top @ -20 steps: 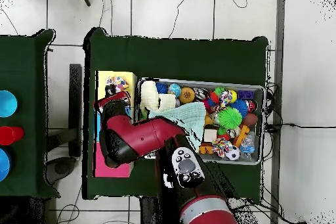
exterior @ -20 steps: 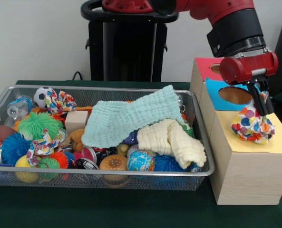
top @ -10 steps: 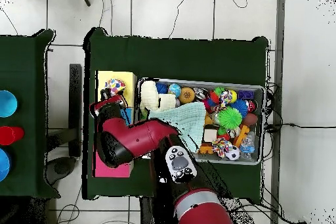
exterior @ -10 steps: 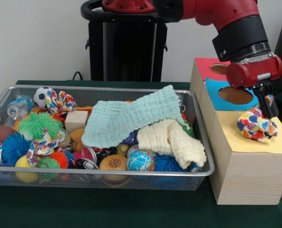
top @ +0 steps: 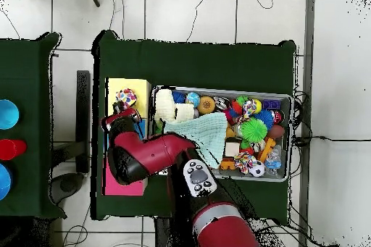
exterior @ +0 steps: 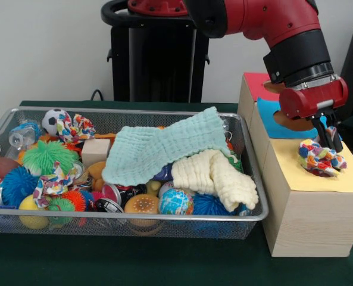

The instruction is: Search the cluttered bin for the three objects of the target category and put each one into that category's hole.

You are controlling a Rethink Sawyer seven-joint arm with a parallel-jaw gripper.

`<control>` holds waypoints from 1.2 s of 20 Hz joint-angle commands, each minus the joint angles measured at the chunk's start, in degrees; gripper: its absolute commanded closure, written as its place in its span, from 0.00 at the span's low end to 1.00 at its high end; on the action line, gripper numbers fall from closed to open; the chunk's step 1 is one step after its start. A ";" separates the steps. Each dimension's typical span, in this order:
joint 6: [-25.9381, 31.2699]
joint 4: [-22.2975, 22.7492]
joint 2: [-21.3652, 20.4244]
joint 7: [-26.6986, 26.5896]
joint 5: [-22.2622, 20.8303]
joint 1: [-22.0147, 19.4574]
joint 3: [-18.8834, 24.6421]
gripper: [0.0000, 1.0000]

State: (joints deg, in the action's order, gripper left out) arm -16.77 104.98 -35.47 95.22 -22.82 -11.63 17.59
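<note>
Gripper (exterior: 329, 136) hangs over the wooden box (exterior: 310, 220), dark fingers (exterior: 334, 138) pointing down just behind the patchwork cloth ball (exterior: 321, 158). Fingertips sit at the ball's top edge; they are closed, pinching a fold of it. Ball sits low on the yellow panel (exterior: 349, 179), seemingly sunk partway into that panel's hole. Blue panel (exterior: 270, 122) with its round hole lies behind, mostly under the red wrist; red panel (exterior: 256, 83) farthest back.

Overhead: ball (top: 126, 98) shows on the yellow end of the box (top: 109, 88), arm (top: 145, 158) crossing the rest of the box.

Wire bin (exterior: 164, 224) beside the box on the green surface (exterior: 134, 262). Mint cloth (exterior: 164, 149) draped across the middle, cream cloth (exterior: 215, 176) below it toward the box side. Two more patchwork cloth pieces in the bin: one (exterior: 75, 127) near the back beside a small soccer ball (exterior: 54, 118), one (exterior: 52, 182) toward the front by a green spiky ball (exterior: 42, 156). Also a blue spiky ball (exterior: 15, 185), wooden block (exterior: 96, 152), globe ball (exterior: 176, 202), burger toy (exterior: 141, 205).
</note>
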 commanded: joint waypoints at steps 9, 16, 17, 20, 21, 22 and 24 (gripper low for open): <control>-2.34 1.21 5.00 12.55 0.80 -3.51 3.68 1.00; -3.45 1.33 5.09 12.90 1.18 -3.49 3.71 1.00; -3.62 1.29 5.08 12.93 1.22 -3.47 3.66 1.00; -3.73 1.25 5.15 12.99 1.32 -3.54 3.65 1.00; -3.82 1.33 5.17 13.03 1.40 -3.50 3.55 1.00; -3.74 1.36 5.24 13.13 1.60 -3.50 3.46 1.00; -3.65 1.37 5.18 13.06 1.69 -3.42 3.32 1.00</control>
State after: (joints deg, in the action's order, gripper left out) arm -18.57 105.16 -33.98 95.23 -22.87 -13.12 18.82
